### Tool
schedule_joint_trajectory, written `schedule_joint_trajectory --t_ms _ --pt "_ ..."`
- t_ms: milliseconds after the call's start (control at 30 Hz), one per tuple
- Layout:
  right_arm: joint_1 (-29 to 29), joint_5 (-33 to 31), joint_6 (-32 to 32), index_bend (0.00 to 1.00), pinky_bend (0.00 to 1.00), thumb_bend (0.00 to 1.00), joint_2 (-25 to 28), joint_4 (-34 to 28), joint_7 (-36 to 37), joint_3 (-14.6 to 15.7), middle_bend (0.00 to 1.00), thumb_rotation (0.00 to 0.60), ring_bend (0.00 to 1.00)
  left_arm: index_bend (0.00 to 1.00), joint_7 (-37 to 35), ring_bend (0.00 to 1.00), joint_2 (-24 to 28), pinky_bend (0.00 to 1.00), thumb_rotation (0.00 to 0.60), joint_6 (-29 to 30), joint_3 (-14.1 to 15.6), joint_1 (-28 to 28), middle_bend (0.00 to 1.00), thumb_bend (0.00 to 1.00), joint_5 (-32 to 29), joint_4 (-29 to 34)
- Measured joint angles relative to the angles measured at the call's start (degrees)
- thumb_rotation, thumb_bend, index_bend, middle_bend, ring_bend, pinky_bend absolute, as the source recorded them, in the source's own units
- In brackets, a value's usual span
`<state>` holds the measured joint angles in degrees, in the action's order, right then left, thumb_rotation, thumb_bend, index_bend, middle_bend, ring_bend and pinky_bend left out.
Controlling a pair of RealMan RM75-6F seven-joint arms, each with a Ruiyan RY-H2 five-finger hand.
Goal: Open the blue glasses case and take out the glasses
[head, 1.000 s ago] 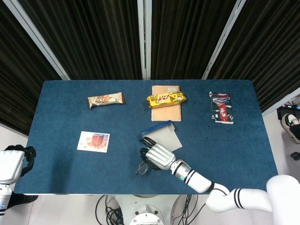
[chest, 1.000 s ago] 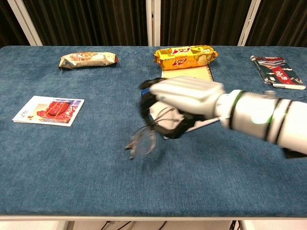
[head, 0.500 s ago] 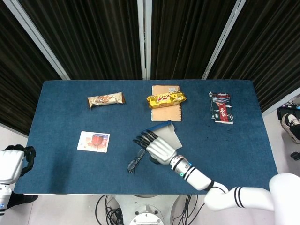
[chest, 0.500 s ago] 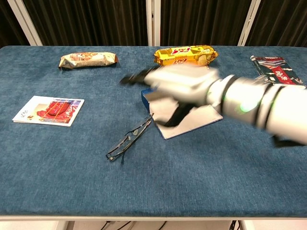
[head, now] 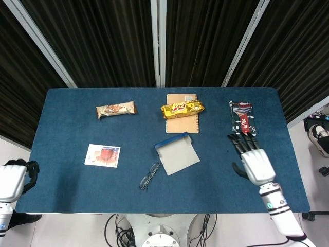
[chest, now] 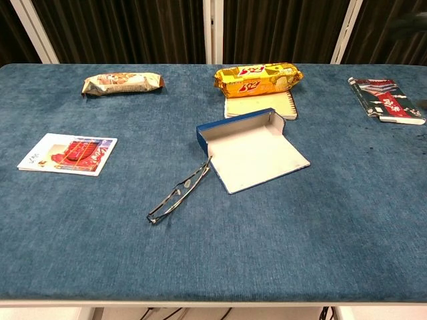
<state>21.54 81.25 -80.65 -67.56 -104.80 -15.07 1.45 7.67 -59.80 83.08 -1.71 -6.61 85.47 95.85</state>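
Note:
The blue glasses case (head: 177,152) (chest: 250,147) lies open in the middle of the table, its pale lid flap spread flat toward the front. The glasses (head: 149,175) (chest: 179,194) lie folded on the cloth just to the front left of the case, one end touching it. My right hand (head: 253,160) hovers over the right side of the table with fingers spread and nothing in it, far from the case. Only its blurred fingertips show in the chest view. My left hand (head: 20,175) hangs off the table's left front corner, dark fingers curled; its hold is unclear.
On the blue table (head: 72,134): a snack bar (head: 116,109), a yellow snack pack (head: 182,108) on a notebook (head: 182,123), a red-and-black book (head: 241,118) at the far right, and a picture card (head: 102,155) at the left.
My right hand released the glasses onto the table beside the case, then swept away to the right side. The left hand stayed put.

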Motion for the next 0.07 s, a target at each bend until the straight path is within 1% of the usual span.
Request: schedule_joint_trajectory --t_ms 67 --pt "-3.0 1.3 -3.2 0.03 0.0 0.3 1.0 -0.1 1.8 1.3 0.1 0.6 0.0 0.67 0.1 0.45 0.0 0.45 0.6 0.1 0.0 0.0 0.63 0.58 0.0 0.0"
